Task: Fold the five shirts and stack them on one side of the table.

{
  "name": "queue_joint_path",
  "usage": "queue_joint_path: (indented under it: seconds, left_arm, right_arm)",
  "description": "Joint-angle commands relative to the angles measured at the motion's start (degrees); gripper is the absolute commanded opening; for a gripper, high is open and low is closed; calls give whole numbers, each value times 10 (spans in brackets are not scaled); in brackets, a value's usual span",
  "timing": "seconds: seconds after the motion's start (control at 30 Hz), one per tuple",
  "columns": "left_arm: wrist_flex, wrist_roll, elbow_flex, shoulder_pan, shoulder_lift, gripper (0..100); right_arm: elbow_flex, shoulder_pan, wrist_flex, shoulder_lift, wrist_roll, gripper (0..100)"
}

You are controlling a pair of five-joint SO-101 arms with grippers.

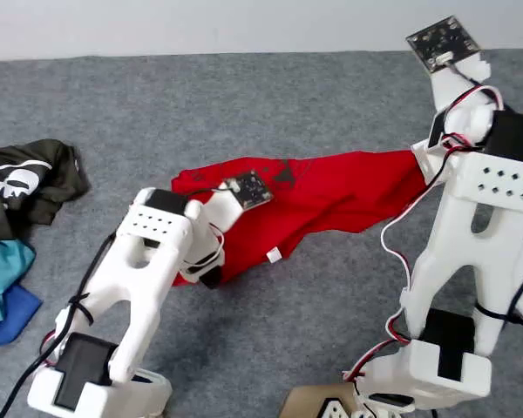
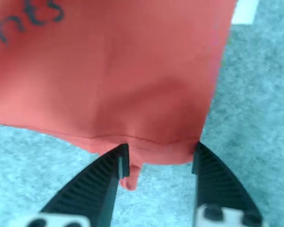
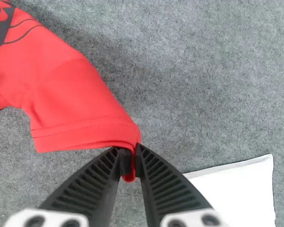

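A red shirt [image 1: 331, 196] with dark print lies stretched across the middle of the grey table. My left gripper [image 1: 207, 275] is at its near left end. In the left wrist view that gripper [image 2: 161, 152] is open, its two fingers straddling the shirt's hem [image 2: 146, 140], which bulges between them. My right gripper [image 1: 424, 162] is at the shirt's far right end. In the right wrist view it [image 3: 128, 157] is shut on the edge of a red sleeve [image 3: 80, 113], with a small fold of cloth pinched between the fingertips.
A heap of other shirts lies at the table's left edge: a dark one with a white print [image 1: 30, 178], a teal one [image 1: 2, 270] and a blue one [image 1: 13, 315]. A white label [image 1: 274, 255] sticks out of the red shirt. Bare grey table [image 1: 314, 322] lies between the arms.
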Motion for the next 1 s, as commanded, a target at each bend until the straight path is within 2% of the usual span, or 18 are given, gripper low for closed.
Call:
queue_joint_path:
  seconds: [0.0, 0.23, 0.43, 0.7, 0.97]
  left_arm:
    - [-22, -4, 14, 21, -28, 224]
    - [-89, -3, 75, 38, -28, 227]
    - [-120, -2, 72, 34, -28, 228]
    - [-164, 33, 69, 37, 4, 229]
    - [-59, 33, -73, 34, 153, 225]
  right_arm:
    - [-5, -7, 25, -37, -3, 11]
    - [-5, -7, 26, -37, -3, 11]
    - [-5, -7, 26, -37, -5, 11]
    - [-5, -7, 26, -37, -5, 11]
    - [-5, -7, 26, -37, -4, 11]
